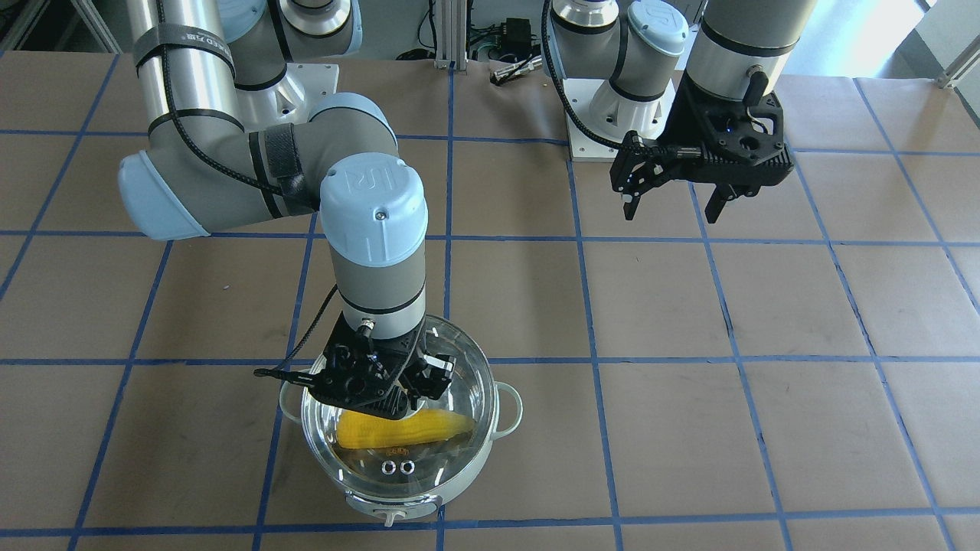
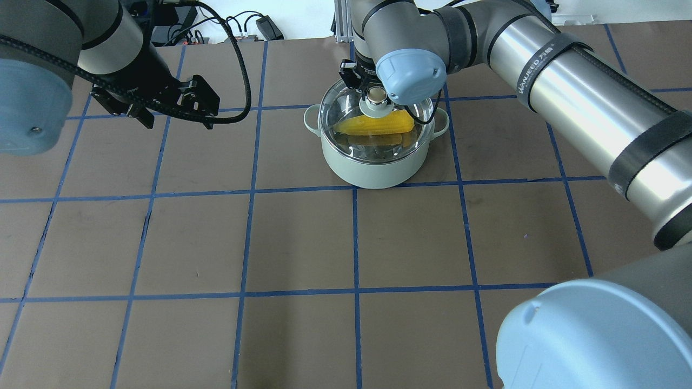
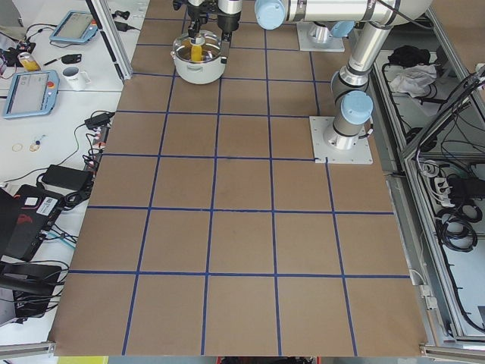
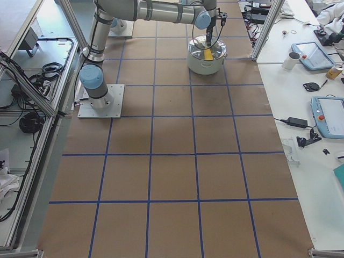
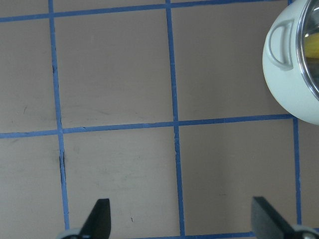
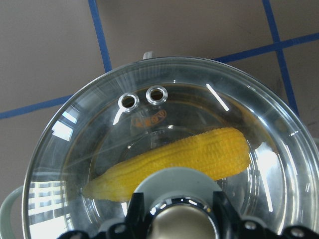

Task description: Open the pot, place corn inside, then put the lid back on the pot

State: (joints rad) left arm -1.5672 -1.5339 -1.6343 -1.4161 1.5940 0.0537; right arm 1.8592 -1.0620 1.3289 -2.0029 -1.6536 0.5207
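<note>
The right claw [image 6: 182, 223] is closed on the beige knob of the lid [image 6: 149, 102], whose glass dome appears to sit on the rim of the pot [image 2: 373, 167], at the far middle of the table [image 2: 303, 243] as the robot sees it. The corn [image 6: 189, 154] lies crosswise inside, under the glass. The closing step looks all but finished. What it likely calls for is a gentle parting of the fingers and a straight lift, so the smooth lid is not dragged off centre or tipped on its rim. The left claw [image 1: 672, 203] hangs open and empty over bare table, well apart to the pot's left. Brown paper crossed by blue tape squares covers the table. White benches at the far side hold handheld screens [image 3: 73, 26], a mug [image 3: 73, 76] and loose cables [image 3: 45, 182].
</note>
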